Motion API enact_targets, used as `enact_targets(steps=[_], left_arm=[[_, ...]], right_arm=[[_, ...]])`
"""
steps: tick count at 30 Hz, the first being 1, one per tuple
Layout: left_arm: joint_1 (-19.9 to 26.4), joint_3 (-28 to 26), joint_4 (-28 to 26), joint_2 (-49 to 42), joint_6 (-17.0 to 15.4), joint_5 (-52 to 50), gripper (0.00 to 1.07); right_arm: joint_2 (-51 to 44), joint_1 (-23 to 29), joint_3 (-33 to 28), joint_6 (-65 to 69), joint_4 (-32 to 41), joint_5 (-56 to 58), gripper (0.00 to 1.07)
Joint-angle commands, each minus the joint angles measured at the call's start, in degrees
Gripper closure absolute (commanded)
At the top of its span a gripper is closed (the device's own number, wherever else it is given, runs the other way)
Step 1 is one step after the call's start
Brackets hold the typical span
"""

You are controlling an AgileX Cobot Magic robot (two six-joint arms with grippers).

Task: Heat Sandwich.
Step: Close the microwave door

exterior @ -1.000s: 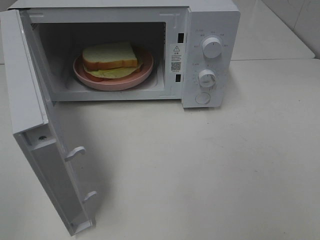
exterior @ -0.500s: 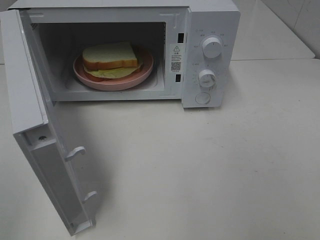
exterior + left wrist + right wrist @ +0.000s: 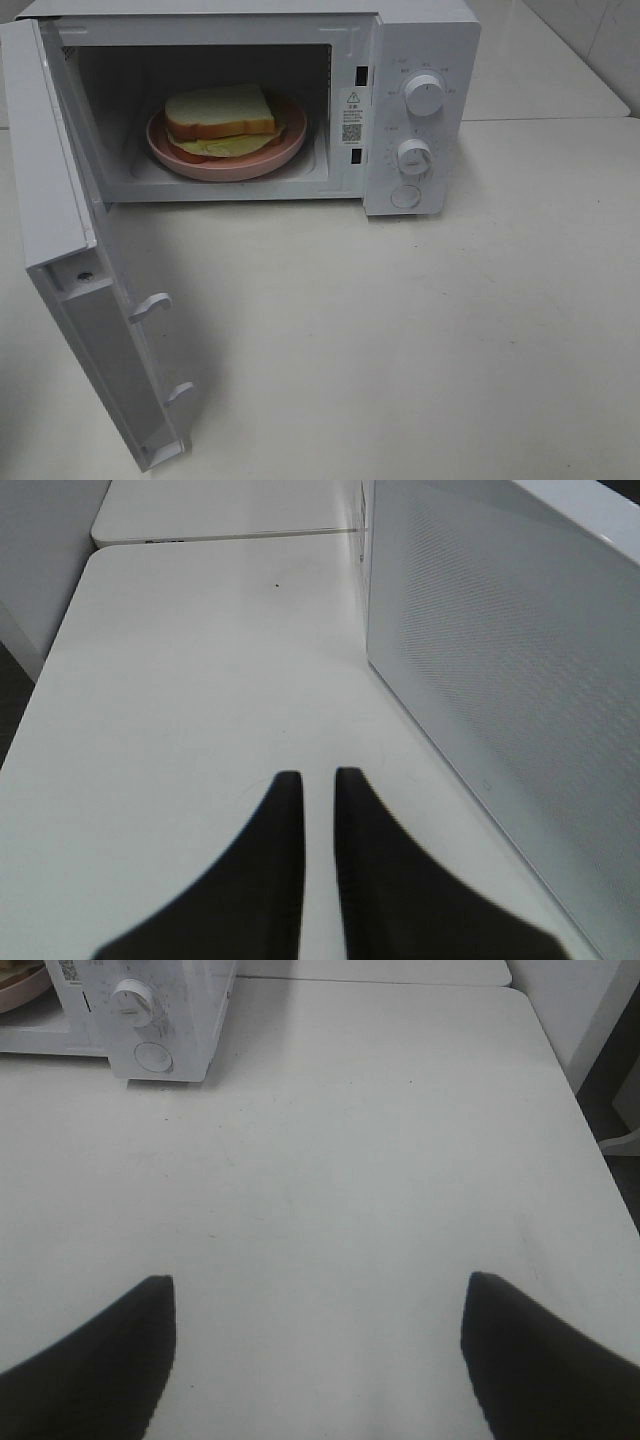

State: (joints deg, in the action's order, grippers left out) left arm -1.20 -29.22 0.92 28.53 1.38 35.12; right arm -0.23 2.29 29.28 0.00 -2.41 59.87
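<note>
High view: the sandwich (image 3: 220,112) lies on its pink plate (image 3: 172,152) inside the microwave (image 3: 420,40), its door (image 3: 60,200) wide open. Nothing has shifted, and neither gripper shows.

Left wrist: my left gripper (image 3: 318,775) is pinched nearly together, empty, with the door just beside it, probably ready to push it closed.

Right wrist: my right gripper (image 3: 320,1280) spreads wide, empty, with the microwave well ahead.

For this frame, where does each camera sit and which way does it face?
Exterior high: mounted high in front, looking down into the open microwave holding the sandwich; no arm shows.
Left wrist: low over the table, facing along the door and its outer face; left gripper shut, empty.
Right wrist: over the table, facing the microwave's knob panel; right gripper open, empty.
Shared: exterior high and right wrist both show the knob panel.
</note>
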Motion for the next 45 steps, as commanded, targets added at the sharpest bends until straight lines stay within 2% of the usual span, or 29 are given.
enact_targets(steps=[1,2,4,6,7,9,12,13,17,21,22,24,26,28,29,30,31,34,35,36,39,45], left_arm=[[-0.4,1.6,0.3,4.8,-0.1,-8.5,1.07],[-0.4,1.6,0.3,4.8,-0.1,-8.5,1.07],[-0.4,4.4,0.2,8.9,-0.1,-18.6,1.07],[-0.4,6.4,0.2,11.5,-0.1,-25.2,1.07],[-0.4,6.4,0.2,11.5,-0.1,-25.2,1.07],[-0.4,8.7,0.2,15.3,-0.1,-33.5,1.07],[-0.4,9.9,0.2,17.9,-0.1,-38.7,1.07],[-0.4,11.1,0.2,21.0,-0.1,-44.8,1.07],[-0.4,12.3,0.2,26.5,-0.2,-53.0,1.07],[-0.4,12.6,0.5,35.3,-0.5,-65.5,1.07],[-0.4,12.6,0.5,35.3,-0.5,-65.5,1.07],[-0.4,12.6,2.9,40.5,-0.7,-72.0,1.07],[-0.4,12.6,4.3,41.8,-0.7,-73.4,1.07],[-0.4,12.3,9.2,45.6,-1.4,-76.2,1.07],[-0.4,12.2,10.9,46.8,-2.0,-77.1,1.07],[-0.4,12.1,13.3,48.9,-4.1,-79.9,1.07],[-0.4,12.1,13.3,48.9,-4.1,-79.9,1.07],[-0.4,11.8,17.0,51.3,-7.8,-83.1,1.07],[-0.4,11.3,20.9,52.5,-9.4,-85.0,1.07],[-0.4,11.3,20.9,52.5,-9.4,-85.0,1.07],[-0.7,10.3,26.3,54.1,-11.2,-87.3,1.07],[-5.5,8.8,26.9,55.7,-10.7,-87.3,1.07]], right_arm=[[-1.5,-0.4,-0.3,0.6,0.1,-0.6,0.31],[-1.5,-0.4,-0.3,0.6,0.1,-0.6,0.31],[-1.5,-0.4,-0.3,0.6,0.1,-0.6,0.31],[-1.5,-0.4,-0.3,0.6,0.1,-0.6,0.31],[-1.5,-0.4,-0.3,0.6,0.1,-0.6,0.31],[-1.5,-0.4,-0.3,0.6,0.1,-0.6,0.31],[-1.5,-0.4,-0.3,0.6,0.1,-0.6,0.31],[-1.5,-0.4,-0.3,0.6,0.1,-0.6,0.31],[-1.5,-0.4,-0.3,0.6,0.1,-0.6,0.31],[-1.5,-0.4,-0.3,0.6,0.1,-0.6,0.31],[-1.5,-0.4,-0.3,0.6,0.1,-0.6,0.31],[-1.5,-0.4,-0.3,0.6,0.1,-0.6,0.31],[-1.5,-0.4,-0.3,0.6,0.1,-0.6,0.31],[-1.5,-0.4,-0.3,0.6,0.1,-0.6,0.31],[-1.5,-0.4,-0.3,0.6,0.1,-0.6,0.31],[-1.5,-0.4,-0.3,0.6,0.1,-0.6,0.31],[-1.5,-0.4,-0.3,0.6,0.1,-0.6,0.31],[-1.5,-0.4,-0.3,0.6,0.1,-0.6,0.31],[-1.5,-0.4,-0.3,0.6,0.1,-0.6,0.31],[-1.5,-0.4,-0.3,0.6,0.1,-0.6,0.31],[-1.5,-0.4,-0.3,0.6,0.1,-0.6,0.31],[-1.5,-0.4,-0.3,0.6,0.1,-0.6,0.31]])
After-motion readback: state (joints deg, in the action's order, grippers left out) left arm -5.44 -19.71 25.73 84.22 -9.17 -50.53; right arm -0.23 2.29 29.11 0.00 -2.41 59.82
